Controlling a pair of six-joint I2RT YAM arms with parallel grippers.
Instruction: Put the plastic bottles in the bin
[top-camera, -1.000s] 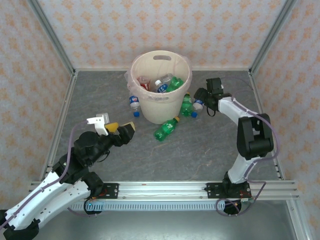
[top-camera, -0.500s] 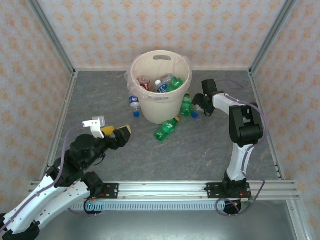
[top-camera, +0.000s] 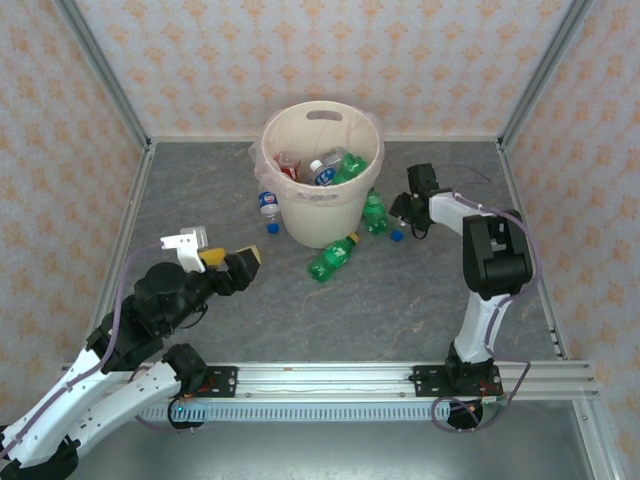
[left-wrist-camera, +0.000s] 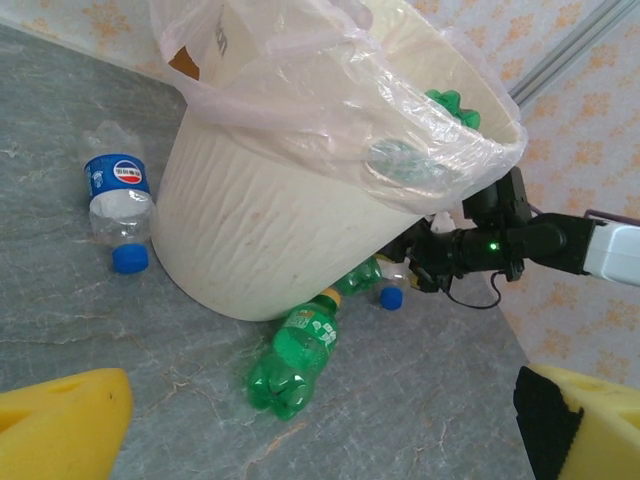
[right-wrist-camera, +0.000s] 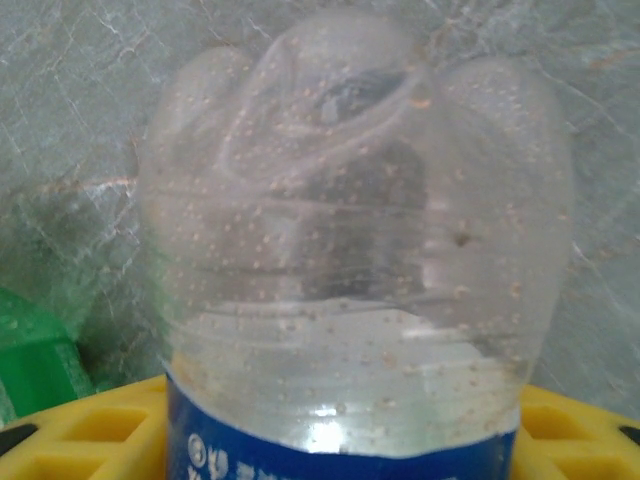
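Note:
The cream bin (top-camera: 322, 218) stands at the back middle with several plastic bottles (top-camera: 326, 168) inside. My right gripper (top-camera: 402, 216) is low beside the bin's right side, its yellow pads (right-wrist-camera: 90, 420) closed against a clear bottle (right-wrist-camera: 350, 250) with a blue label; its blue cap (top-camera: 397, 236) points toward me. A green bottle (top-camera: 373, 212) lies against the bin just left of it. Another green bottle (top-camera: 333, 258) lies in front of the bin, also in the left wrist view (left-wrist-camera: 300, 345). A clear blue-labelled bottle (top-camera: 268, 207) lies left of the bin. My left gripper (top-camera: 237, 263) hovers open, nothing in it.
The bin's thin clear liner (left-wrist-camera: 330, 90) hangs loosely over its rim. Metal frame posts and patterned walls enclose the grey table (top-camera: 400, 300). Open floor lies between my left gripper and the near green bottle.
My right gripper moved down beside the bin and closed its jaws round the clear bottle. My left arm drew back slightly toward the left, still open.

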